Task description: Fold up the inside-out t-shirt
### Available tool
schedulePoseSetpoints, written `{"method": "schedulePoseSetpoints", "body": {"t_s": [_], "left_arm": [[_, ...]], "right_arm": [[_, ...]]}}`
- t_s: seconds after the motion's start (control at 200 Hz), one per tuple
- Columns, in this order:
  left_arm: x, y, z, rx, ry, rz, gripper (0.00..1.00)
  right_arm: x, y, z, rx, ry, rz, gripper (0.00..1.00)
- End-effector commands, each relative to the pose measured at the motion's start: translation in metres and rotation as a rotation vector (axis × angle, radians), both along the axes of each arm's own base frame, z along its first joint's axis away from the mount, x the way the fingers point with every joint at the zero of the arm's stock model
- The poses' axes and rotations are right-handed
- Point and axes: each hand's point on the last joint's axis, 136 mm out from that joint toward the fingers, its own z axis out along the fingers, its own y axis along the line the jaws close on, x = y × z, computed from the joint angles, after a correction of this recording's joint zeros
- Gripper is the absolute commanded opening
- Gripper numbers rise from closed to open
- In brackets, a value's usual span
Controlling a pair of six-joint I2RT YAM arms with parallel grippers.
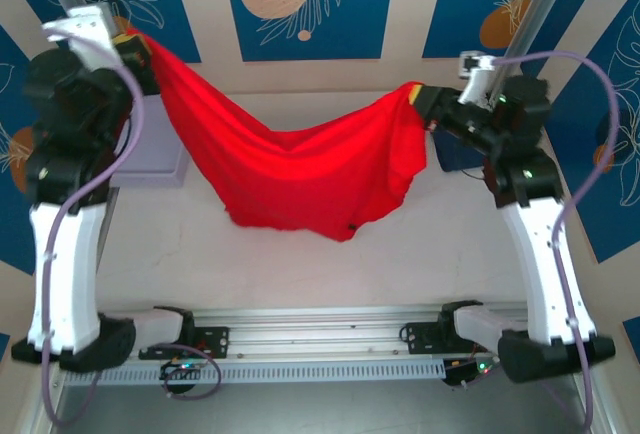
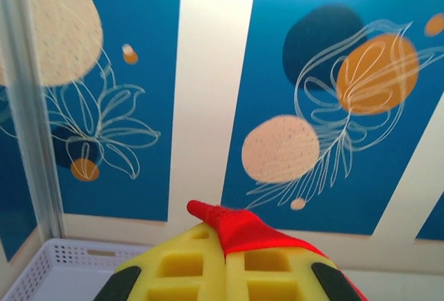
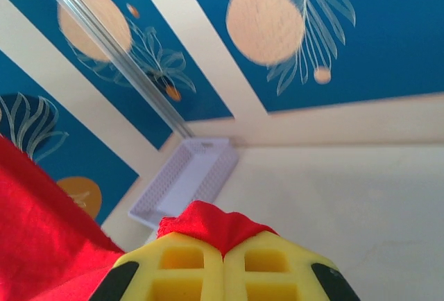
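Blue wall panels (image 1: 310, 4) printed with pale leaves and circles are backing a pale counter (image 1: 300, 264). Above it the bright red, soft cloth short-sleeved t-shirt (image 1: 300, 169) is hanging stretched between the two arms. The left claw (image 1: 130, 49) is pinching one edge of the cloth high at the far left. In the left wrist view its yellow padded fingers (image 2: 180, 266) are pressing together, with a red tuft poking out between them. The right claw (image 1: 420, 99) is clamping the opposite edge lower down at the far right, and the right wrist view shows it closed on a red fold in the same way. The garment is sagging in a deep curve between them, and its lowest part seems to be brushing the middle of the counter. A lavender perforated plastic basket (image 1: 150, 159) is sitting at the far left, just beside the hanging cloth. By my judgement the task is only getting started. The shirt is lifted and spread, but no fold is showing, so laying it flat and folding it are yet to come.
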Motion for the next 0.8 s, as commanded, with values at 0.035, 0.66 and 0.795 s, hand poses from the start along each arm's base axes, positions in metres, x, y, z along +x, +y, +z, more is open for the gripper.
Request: {"method": "schedulePoseSetpoints", "body": {"t_s": [0.035, 0.66, 0.795], "left_arm": [[0.028, -0.008, 0.019, 0.008, -0.033, -0.039, 0.0], [-0.061, 0.006, 0.077, 0.015, -0.197, -0.039, 0.0], [-0.055, 0.009, 0.08, 0.041, -0.202, -0.014, 0.0]], "right_arm": [[0.015, 0.007, 0.02, -0.017, -0.05, -0.011, 0.0], [-0.104, 0.012, 0.034, -0.009, -0.096, 0.104, 0.01], [-0.114, 0.017, 0.032, 0.035, -0.07, 0.147, 0.01]]}}
